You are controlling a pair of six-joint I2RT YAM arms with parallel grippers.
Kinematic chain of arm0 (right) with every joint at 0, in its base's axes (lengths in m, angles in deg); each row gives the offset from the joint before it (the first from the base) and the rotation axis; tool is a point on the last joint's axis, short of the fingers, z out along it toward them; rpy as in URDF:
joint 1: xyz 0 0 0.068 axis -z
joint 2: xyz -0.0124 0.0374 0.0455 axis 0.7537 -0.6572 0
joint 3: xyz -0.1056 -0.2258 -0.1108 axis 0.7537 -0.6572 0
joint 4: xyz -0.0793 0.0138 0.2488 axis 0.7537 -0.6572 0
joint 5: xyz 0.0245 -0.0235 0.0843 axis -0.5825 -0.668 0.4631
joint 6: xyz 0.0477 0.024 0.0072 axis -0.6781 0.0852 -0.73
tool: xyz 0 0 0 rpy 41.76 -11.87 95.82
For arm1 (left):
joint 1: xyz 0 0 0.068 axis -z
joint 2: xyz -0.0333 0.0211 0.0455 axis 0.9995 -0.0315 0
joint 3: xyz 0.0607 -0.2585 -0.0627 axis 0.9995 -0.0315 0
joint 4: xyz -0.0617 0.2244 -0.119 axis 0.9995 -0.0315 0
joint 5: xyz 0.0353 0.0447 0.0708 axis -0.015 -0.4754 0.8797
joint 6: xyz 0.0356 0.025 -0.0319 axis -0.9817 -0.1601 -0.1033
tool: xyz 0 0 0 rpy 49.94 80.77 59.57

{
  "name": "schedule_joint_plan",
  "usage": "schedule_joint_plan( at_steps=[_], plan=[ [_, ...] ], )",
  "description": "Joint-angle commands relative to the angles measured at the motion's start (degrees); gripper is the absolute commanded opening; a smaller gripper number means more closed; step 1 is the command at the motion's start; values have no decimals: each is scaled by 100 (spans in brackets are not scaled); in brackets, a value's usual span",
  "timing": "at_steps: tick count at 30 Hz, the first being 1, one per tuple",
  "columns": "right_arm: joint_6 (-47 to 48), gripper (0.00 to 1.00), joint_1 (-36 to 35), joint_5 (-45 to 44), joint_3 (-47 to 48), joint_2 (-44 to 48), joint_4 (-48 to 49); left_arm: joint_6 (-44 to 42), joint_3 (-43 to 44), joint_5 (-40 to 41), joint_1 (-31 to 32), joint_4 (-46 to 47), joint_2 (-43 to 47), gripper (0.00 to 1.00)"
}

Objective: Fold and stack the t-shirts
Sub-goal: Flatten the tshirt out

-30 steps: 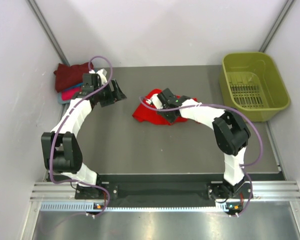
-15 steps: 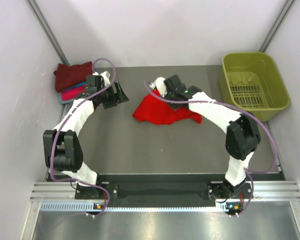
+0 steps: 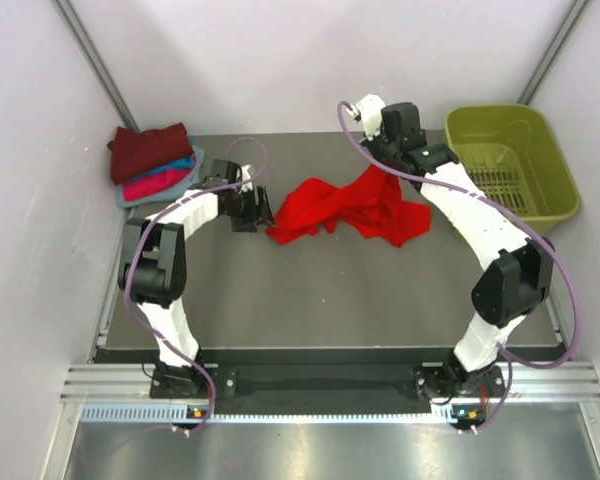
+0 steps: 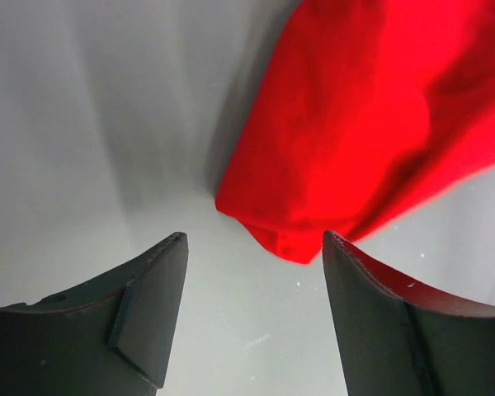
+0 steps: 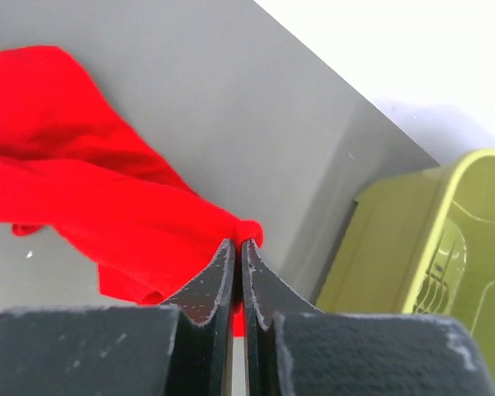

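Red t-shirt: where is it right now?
Top view: the crumpled bright red cloth t-shirt lies at centre, between the left tool and the olive-green plastic basket, one end pinched in the right tool.

Left claw (image 4: pixel 252 243) spread wide, right claw (image 5: pixel 238 243) clamped tight, its arm outstretched

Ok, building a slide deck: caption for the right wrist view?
Right end effector shut on a pinch of the red t-shirt, olive-green basket at right.
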Motion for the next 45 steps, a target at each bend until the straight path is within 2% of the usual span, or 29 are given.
schedule_joint_plan(
  at_steps=[1, 14, 21, 23, 25, 26, 27, 28, 32, 37, 41, 45],
  plan=[
    [50, 0, 115, -88, 246, 155, 158, -114, 293, -52, 57, 34, -156, 70],
    [138, 0, 484, -194, 879, -47, 342, -70, -85, -26, 426, 183, -174, 69],
    [182, 0, 484, -255, 923, -99, 404, -149, 441, -104, 619, 175, -841, 58],
    [182, 0, 484, -281, 923, -99, 421, -192, 600, -114, 681, 140, -938, 46],
    [208, 0, 475, -317, 905, -117, 439, -237, 784, -122, 707, 131, -1044, 38],
    [200, 0, 484, -325, 914, -117, 456, -245, 820, -122, 708, 148, -1053, 8],
    [234, 0, 484, -343, 914, -117, 448, -280, 881, -88, 708, 131, -1027, 2],
    [243, 0, 493, -387, 905, -126, 465, -333, 916, 35, 708, 53, -992, 0],
    [322, 0, 528, -492, 879, -12, 518, -867, 1153, 500, 629, -369, -457, 0],
    [340, 0, 668, -475, 564, 357, 545, -1659, 1453, 1186, 602, -651, 791, 0],
    [103, 0, 941, -422, 264, 778, 527, -2301, 1970, 1327, 611, -1125, 1135, 0],
    [112, 0, 1160, -256, -87, 1350, 405, -2469, 2305, 1548, 611, -1504, 1434, 0]
  ],
)
